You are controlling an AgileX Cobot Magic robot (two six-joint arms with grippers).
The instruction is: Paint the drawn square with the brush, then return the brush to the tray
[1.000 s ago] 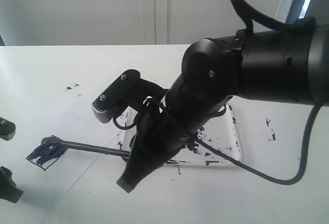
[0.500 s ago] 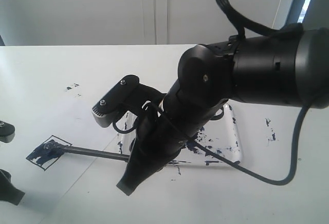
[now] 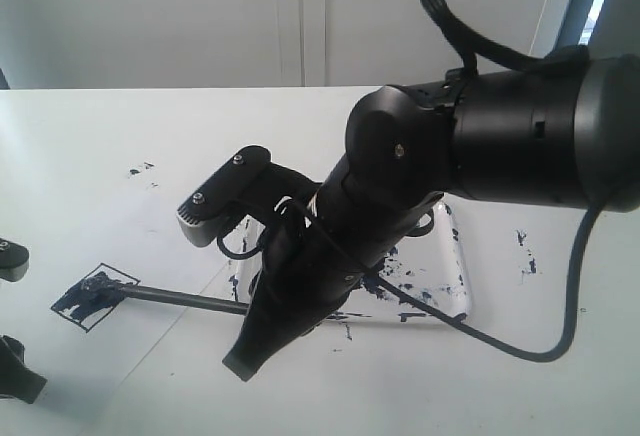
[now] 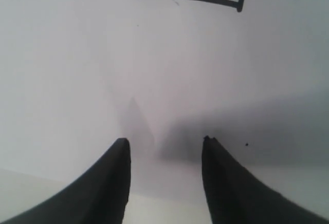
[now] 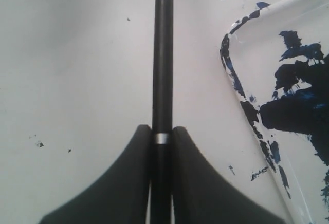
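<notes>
The right claw (image 5: 162, 130) clamps the brush (image 3: 185, 299), which lies almost flat, pointing left from beside the tray (image 3: 458, 268), tip on the drawn square (image 3: 75, 306). The left claw (image 4: 164, 144) stands open, empty.

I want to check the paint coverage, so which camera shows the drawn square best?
The exterior view: the whole drawn square is in frame, smeared dark blue, the brush tip on it. The left wrist view cuts it off, showing one edge and some paint; the right wrist view misses it.
</notes>
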